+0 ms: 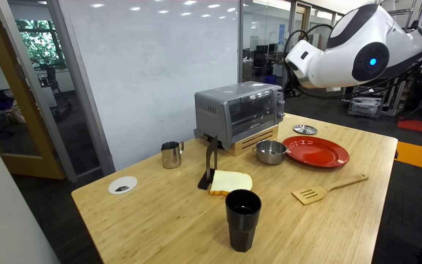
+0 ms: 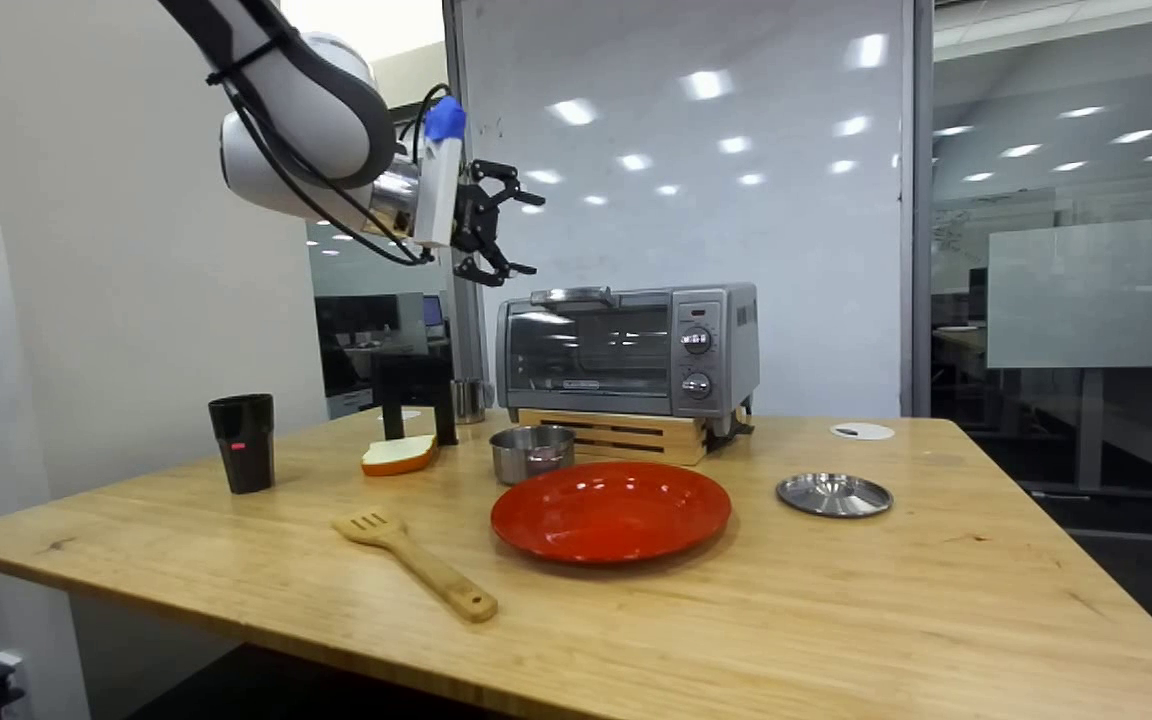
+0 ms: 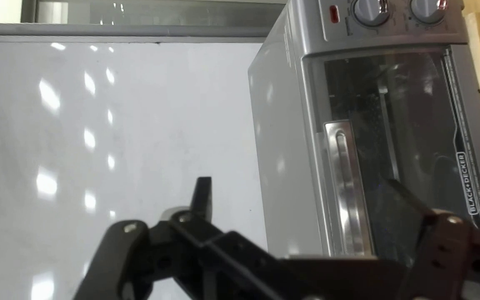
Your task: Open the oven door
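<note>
In an exterior view I saw the oven door (image 1: 252, 113), dark glass framed in silver metal, closed on the boxy toaster oven (image 1: 213, 112), above a slotted wooden block (image 1: 256, 140) on the pale-grained bench (image 1: 159, 220). In an exterior view the black, jointed end effector (image 2: 528, 234) hung near the oven's top edge, its fingers (image 2: 528, 199) spread wide; a glossy red plate (image 2: 611, 512) lay in front of the oven. In the wrist view the door's polished handle (image 3: 348, 187), pressed with a rounded groove, ran along the glass.
</note>
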Robot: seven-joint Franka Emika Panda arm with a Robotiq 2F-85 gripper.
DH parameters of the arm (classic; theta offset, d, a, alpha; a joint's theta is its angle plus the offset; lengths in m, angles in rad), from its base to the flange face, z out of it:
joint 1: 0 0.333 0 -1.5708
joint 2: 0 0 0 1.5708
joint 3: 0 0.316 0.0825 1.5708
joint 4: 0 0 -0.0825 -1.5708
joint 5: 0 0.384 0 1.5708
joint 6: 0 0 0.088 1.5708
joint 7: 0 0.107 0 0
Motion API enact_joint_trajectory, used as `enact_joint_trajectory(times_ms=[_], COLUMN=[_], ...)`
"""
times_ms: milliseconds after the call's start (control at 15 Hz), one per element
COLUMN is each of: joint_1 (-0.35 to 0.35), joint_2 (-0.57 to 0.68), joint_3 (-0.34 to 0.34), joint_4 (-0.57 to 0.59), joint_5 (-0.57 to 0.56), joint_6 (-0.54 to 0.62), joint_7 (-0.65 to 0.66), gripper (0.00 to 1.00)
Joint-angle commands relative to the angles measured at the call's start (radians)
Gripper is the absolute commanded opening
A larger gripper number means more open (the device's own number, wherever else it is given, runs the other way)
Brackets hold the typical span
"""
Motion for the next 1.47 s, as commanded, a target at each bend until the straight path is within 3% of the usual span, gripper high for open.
enact_joint_trajectory(times_ms=[0, 800, 1400], joint_1=[-0.036, -0.065, -0.097], joint_2=[0.09, 0.199, 0.256], joint_3=[0.004, 0.006, 0.008], joint_4=[0.093, 0.255, 0.316], joint_5=[-0.095, -0.303, -0.333], joint_6=[0.054, 0.311, 0.406], joint_7=[0.083, 0.222, 0.225], gripper=[1.0, 1.0, 1.0])
